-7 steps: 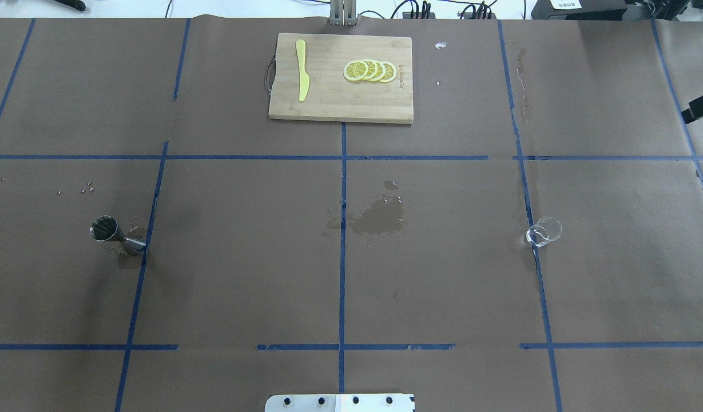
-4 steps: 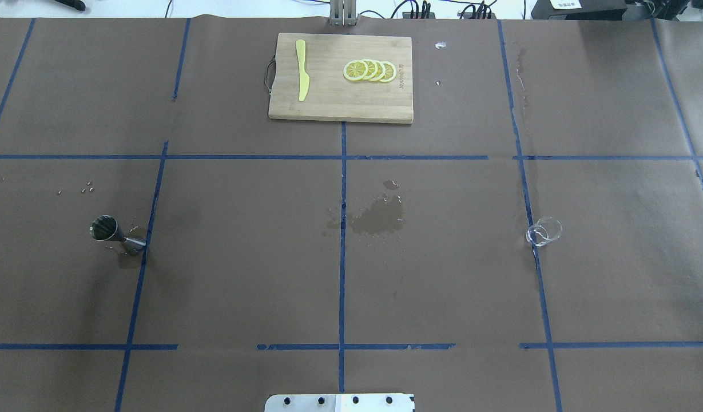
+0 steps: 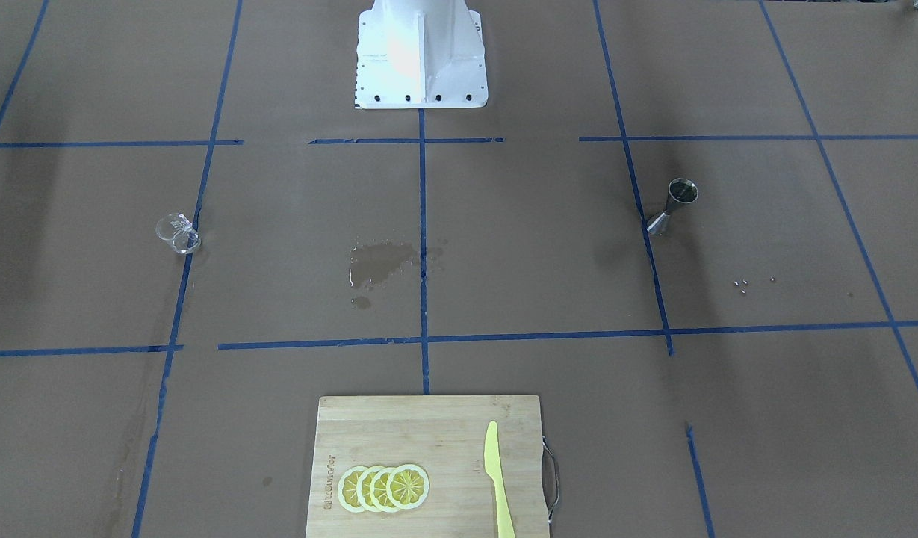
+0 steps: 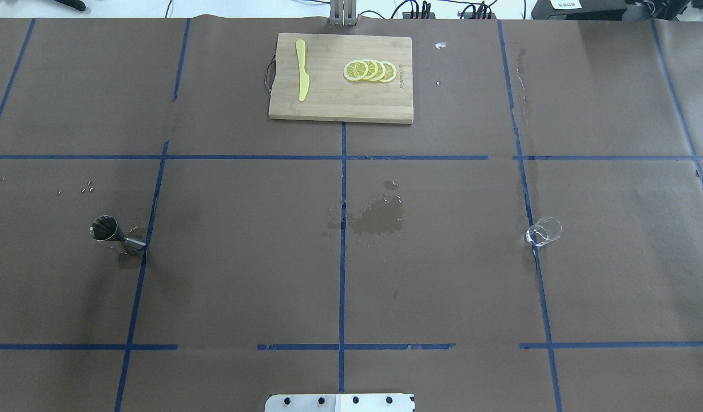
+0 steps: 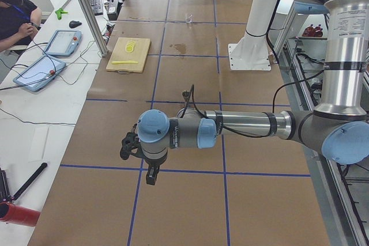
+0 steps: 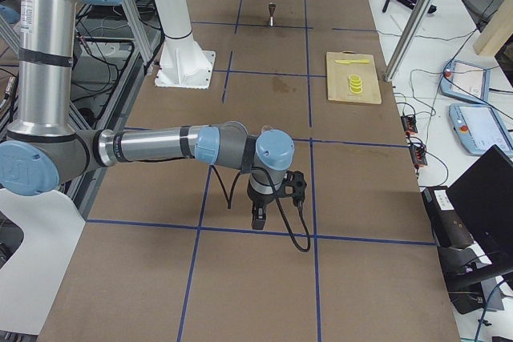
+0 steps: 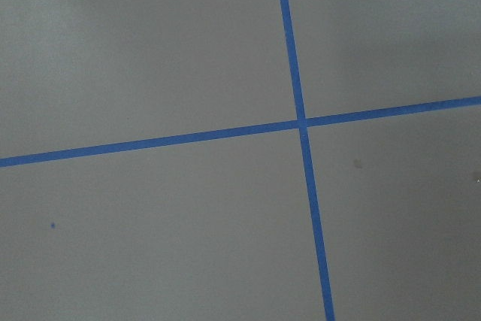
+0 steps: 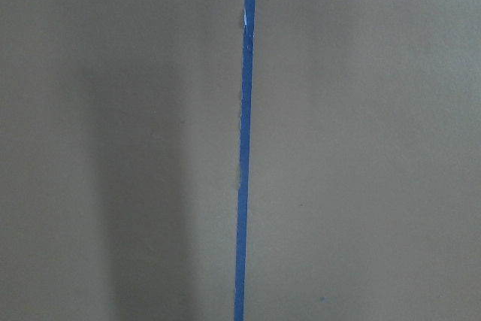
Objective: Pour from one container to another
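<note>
The steel jigger (image 4: 116,233) stands upright on the brown paper at the table's left side, also seen in the front view (image 3: 671,208). Far across the table, on the right side, the small clear cup (image 4: 544,232) sits by a blue tape line (image 3: 177,233). Neither gripper is near them. My left gripper (image 5: 151,176) hangs over the table's far left end, pointing down. My right gripper (image 6: 256,220) hangs likewise over the far right end. Both show only in the side views, so I cannot tell whether they are open or shut. The wrist views show only paper and tape.
A wooden cutting board (image 4: 328,97) lies at the far middle edge, with a yellow knife (image 4: 301,68) and lemon slices (image 4: 369,70) on it. A wet stain (image 4: 377,218) marks the paper at the centre. The white robot base (image 3: 420,52) stands at the near edge.
A dark part of the right arm that showed at the overhead view's right edge has moved out of view. The jigger and the cup have not moved.
</note>
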